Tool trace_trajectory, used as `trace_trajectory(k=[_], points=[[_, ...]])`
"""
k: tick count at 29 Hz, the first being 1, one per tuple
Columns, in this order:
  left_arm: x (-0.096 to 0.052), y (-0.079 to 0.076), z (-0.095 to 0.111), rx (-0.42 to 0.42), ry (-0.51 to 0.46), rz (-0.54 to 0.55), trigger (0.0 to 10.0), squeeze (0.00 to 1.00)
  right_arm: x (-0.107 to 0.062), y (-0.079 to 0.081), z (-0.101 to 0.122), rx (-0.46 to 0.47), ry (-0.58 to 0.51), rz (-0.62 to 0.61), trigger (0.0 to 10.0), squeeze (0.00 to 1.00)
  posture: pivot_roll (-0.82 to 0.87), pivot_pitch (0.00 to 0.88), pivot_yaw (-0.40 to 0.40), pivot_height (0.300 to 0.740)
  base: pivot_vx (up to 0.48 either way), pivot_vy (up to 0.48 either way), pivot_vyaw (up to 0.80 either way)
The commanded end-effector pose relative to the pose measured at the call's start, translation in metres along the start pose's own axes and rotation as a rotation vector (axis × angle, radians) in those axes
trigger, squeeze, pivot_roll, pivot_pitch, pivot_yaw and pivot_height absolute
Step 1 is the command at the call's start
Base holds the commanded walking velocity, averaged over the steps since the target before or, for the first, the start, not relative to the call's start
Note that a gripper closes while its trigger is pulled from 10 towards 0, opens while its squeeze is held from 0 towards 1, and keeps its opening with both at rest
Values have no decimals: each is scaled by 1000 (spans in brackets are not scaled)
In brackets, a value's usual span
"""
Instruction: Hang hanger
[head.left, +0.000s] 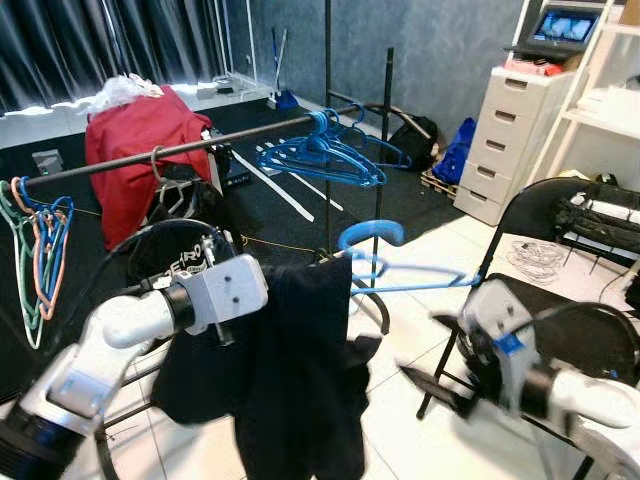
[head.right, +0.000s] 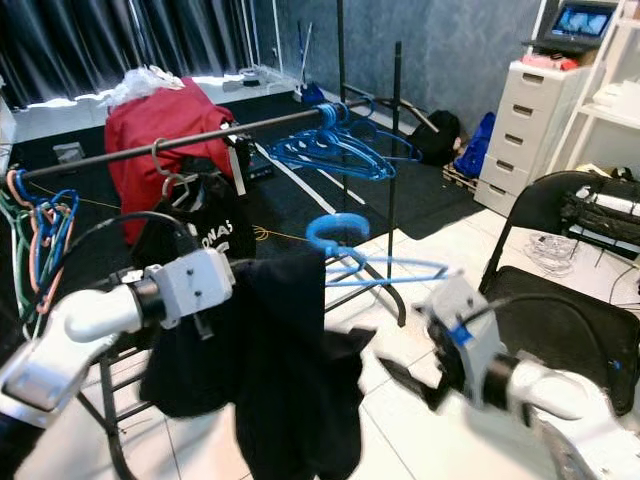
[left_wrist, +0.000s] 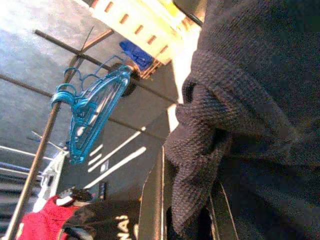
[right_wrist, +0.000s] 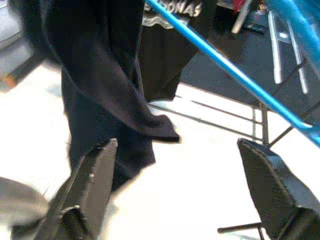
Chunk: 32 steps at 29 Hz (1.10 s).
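Down in the lower right of the head view the right gripper (head.left: 430, 388) is blurry, with its two fingers (right_wrist: 92, 185) spread wide, nothing between them, just white floor tile (right_wrist: 200, 175) underneath. Lower left, the left gripper (left_wrist: 190, 220) is buried in a dark knit garment (head.left: 290, 370), so I can't tell if it's clamped or loose. That garment has a light blue hanger (head.left: 385, 262) only partly in it at frame center, hook up, not on the rail. Behind it the black clothes rail (head.left: 190, 148) runs across the upper left, carrying a bunch of blue hangers (head.left: 325, 155). A red bag (head.left: 140, 150) sits further back, white drawers (head.left: 510, 140) upper right.
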<state>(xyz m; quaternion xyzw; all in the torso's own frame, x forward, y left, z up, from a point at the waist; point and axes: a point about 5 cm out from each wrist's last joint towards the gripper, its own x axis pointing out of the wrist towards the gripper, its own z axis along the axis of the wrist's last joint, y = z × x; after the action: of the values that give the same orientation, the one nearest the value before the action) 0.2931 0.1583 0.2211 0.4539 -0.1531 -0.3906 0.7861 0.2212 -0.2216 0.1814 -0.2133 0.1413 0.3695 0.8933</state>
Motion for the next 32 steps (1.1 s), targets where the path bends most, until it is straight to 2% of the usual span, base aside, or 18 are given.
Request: trace_trajectory(k=[1,2,3,4,5,7,8,9,10,13,14,16,18,22,24,26,30,32], points=[[-1,6,3,44,-7,-11,10000,0,-4,-4,1,-15,-4,-10,10000,1000,-80,0,1,740,0,0,0],[-2,11,2,79,2,-38,10000,0,-18,-16,-6,-27,56,-53,10000,1000,-86,0,9,740,0,0,0],[-2,11,2,79,2,-38,10000,0,-18,-16,-6,-27,56,-53,10000,1000,-86,0,9,740,0,0,0],[-2,15,2,106,4,-55,10000,0,-33,-24,-8,-35,98,-82,10000,1000,-93,0,14,740,0,0,0],[0,19,4,138,0,-70,10000,0,-48,-28,-2,-45,102,-81,10000,1000,-98,0,18,740,0,0,0],[1,20,5,162,-6,-83,10000,0,-56,-29,5,-64,89,-78,10000,1000,-101,0,20,740,0,0,0],[4,21,7,183,-14,-99,10000,0,-61,-34,15,-114,66,-109,10000,1000,-104,0,22,740,0,0,0],[6,22,8,195,-22,-111,10000,0,-62,-40,23,-164,54,-153,10000,525,-107,0,24,740,0,0,0],[8,21,10,201,-33,-121,10000,0,-61,-44,30,-212,45,-191,10000,525,-106,0,25,740,0,0,0],[10,21,11,208,-41,-130,10000,0,-60,-47,34,-242,43,-209,10000,525,-106,0,25,740,0,0,0],[12,19,14,217,-57,-147,10000,0,-51,-45,49,-309,1,-203,10000,0,-101,0,24,740,0,0,0],[16,15,18,223,-84,-169,10000,0,-36,-46,65,-448,-21,-218,10000,0,-102,0,27,740,0,0,0],[19,13,21,224,-104,-178,10000,0,-24,-46,65,-498,-35,-233,10000,0,-100,0,24,740,0,0,0],[23,11,25,217,-131,-178,10000,0,-6,-40,59,-504,-57,-222,10000,0,-101,0,25,740,0,0,0],[28,7,31,213,-162,-180,10000,0,11,-16,59,-405,-133,-79,10000,0,-90,0,17,740,0,0,0],[30,6,35,210,-182,-182,10000,0,11,8,63,-313,-189,94,10000,0,-88,0,16,740,0,0,0],[31,5,36,210,-186,-183,10000,0,7,12,66,-289,-204,139,10000,0,-88,0,16,740,0,0,0],[31,3,32,210,-175,-189,10000,0,-19,4,76,-267,-209,166,10000,0,-104,0,20,740,0,0,0]])
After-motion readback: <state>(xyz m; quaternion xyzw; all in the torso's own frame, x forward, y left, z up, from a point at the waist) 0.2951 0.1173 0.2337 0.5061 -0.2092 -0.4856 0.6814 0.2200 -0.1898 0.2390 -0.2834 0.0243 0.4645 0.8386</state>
